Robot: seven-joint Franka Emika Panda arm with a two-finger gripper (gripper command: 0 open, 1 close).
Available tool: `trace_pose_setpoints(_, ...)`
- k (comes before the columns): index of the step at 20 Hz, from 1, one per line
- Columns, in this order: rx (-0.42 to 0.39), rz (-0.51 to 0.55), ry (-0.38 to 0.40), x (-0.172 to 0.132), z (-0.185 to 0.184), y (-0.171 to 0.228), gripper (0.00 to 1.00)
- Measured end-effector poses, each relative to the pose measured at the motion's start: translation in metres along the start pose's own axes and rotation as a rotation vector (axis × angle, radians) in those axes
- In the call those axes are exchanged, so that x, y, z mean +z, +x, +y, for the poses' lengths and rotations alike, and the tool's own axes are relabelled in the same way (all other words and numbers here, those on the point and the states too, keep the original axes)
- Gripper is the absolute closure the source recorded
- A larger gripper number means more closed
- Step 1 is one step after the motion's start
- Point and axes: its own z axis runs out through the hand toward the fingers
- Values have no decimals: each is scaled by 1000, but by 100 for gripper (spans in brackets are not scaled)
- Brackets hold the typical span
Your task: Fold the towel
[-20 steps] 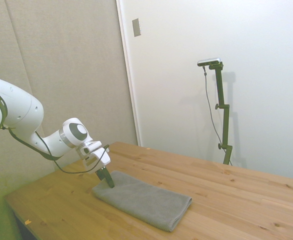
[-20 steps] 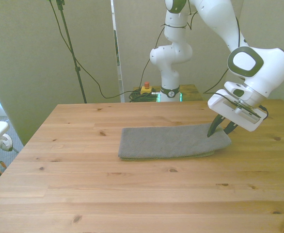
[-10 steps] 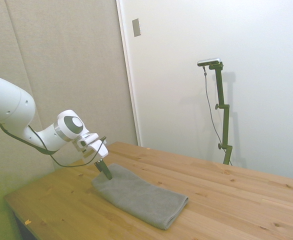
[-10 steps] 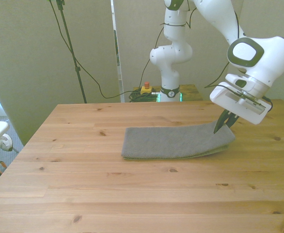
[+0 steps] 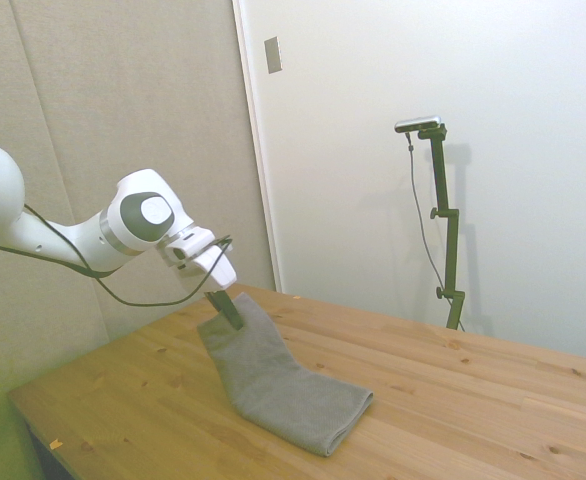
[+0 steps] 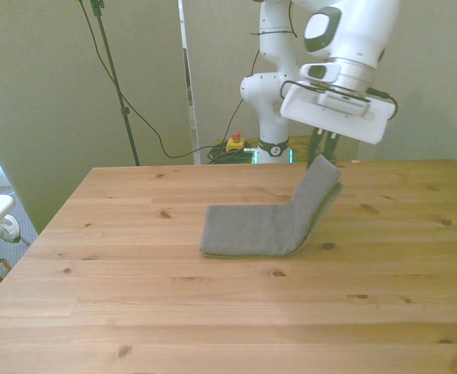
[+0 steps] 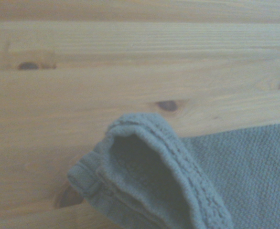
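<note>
The grey towel (image 6: 261, 225) lies on the wooden table (image 6: 135, 296) with one end raised off the surface. My gripper (image 6: 323, 156) is shut on that raised end, holding it up above the table. In the side view the gripper (image 5: 229, 308) pinches the towel (image 5: 283, 385) at its top corner, and the cloth slopes down from there to the flat part. The wrist view shows the towel's (image 7: 178, 186) lifted, rolled edge hanging close above the table boards.
The flat half of the towel rests toward the front view's left. A door and pale wall (image 5: 423, 150) stand behind the table in the side view. Cables and a yellow box (image 6: 234, 142) sit behind the far edge.
The gripper has risen and swung toward the front view's left, lifting the pinched towel end off the table. The towel now bends upward instead of lying flat.
</note>
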Motion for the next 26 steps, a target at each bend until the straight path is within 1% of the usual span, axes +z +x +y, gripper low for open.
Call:
trace_pose_setpoints(2, 32, -19, 7, 3, 20, 29, 100)
trace_pose_setpoints(5, 73, -51, 14, 11, 45, 61, 100)
trace_pose_setpoints(12, 122, -218, 93, 53, 94, 112, 100)
trace_pose_setpoints(13, 126, -238, 101, 58, 99, 115, 0)
trace_pose_setpoints(15, 135, -265, 107, 68, 107, 121, 0)
trace_pose_setpoints(18, 149, -276, 101, 77, 117, 129, 0)
trace_pose_setpoints(26, 161, -262, 107, 74, 124, 141, 0)
